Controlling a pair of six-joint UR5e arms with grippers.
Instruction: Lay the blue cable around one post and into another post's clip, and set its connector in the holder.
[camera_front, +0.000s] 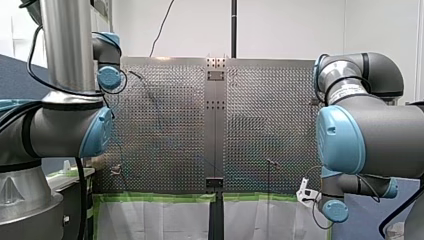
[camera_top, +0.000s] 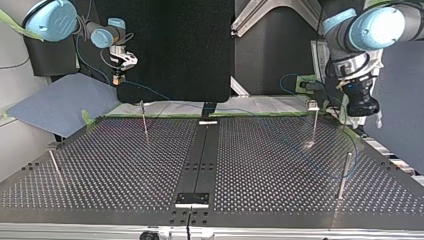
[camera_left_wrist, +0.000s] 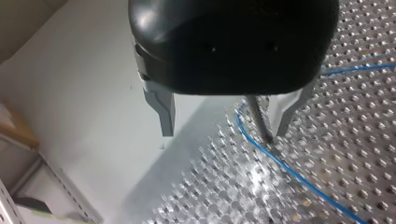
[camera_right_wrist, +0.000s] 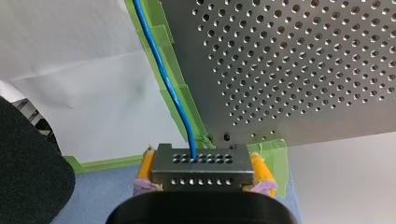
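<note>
while off-table (camera_right_wrist: 299, 84), connector (camera_right_wrist: 201, 176) in right tool (camera_right_wrist: 201, 164)

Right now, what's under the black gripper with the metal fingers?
Under my left gripper you can see the perforated table's edge, a thin metal post beside one finger, and the blue cable curving past it. The gripper's black body hides what lies behind it.

No text, number, brand or sign can be read in any view. In the front view a pale label (camera_front: 346, 92) is seen on a joint of my right arm (camera_front: 372, 137), but its print is too small to be made out.
</note>
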